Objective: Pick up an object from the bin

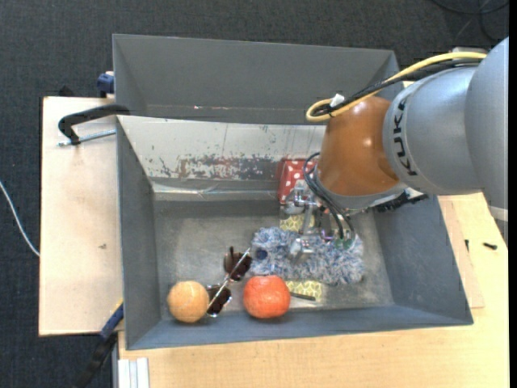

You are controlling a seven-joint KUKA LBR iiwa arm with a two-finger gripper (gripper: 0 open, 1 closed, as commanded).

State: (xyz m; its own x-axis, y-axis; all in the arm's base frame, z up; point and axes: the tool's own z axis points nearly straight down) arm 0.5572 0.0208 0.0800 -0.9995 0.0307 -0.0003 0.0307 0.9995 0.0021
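- Grey arm (452, 128) with its orange cover (359, 148) sits closest to the lens. It comes in from the right and hides part of the bin's (137, 241) right rear floor.
- Below the cover, the gripper (311, 234) is low over a shaggy blue-and-white cloth (327, 259). It looks to be touching the top of the pile, though contact is hard to confirm.
- Whether the gripper is open or closed cannot be told, because wires and the cloth's pile muddle its tip.
- Cloth lies on the floor right of centre, toward the front. Its left end is near the sunglasses (230, 277). Its front edge is just beside an orange ball (266, 296) and seems to lie partly over a yellow patterned strip (305, 289).
- A tan ball (188, 301) rests at the front left, touching the sunglasses. A red dotted box (291, 180) stands against the back wall, behind the gripper.
- As the likely pick, the cloth should be light, soft and limp, neither fragile nor slippery. It will probably sag and trail when lifted.
- Best hold is probably a pinch on a thick bunch near its middle, deep enough to gather the pile. Keeping away from the orange ball and strip should stop either being dragged along.
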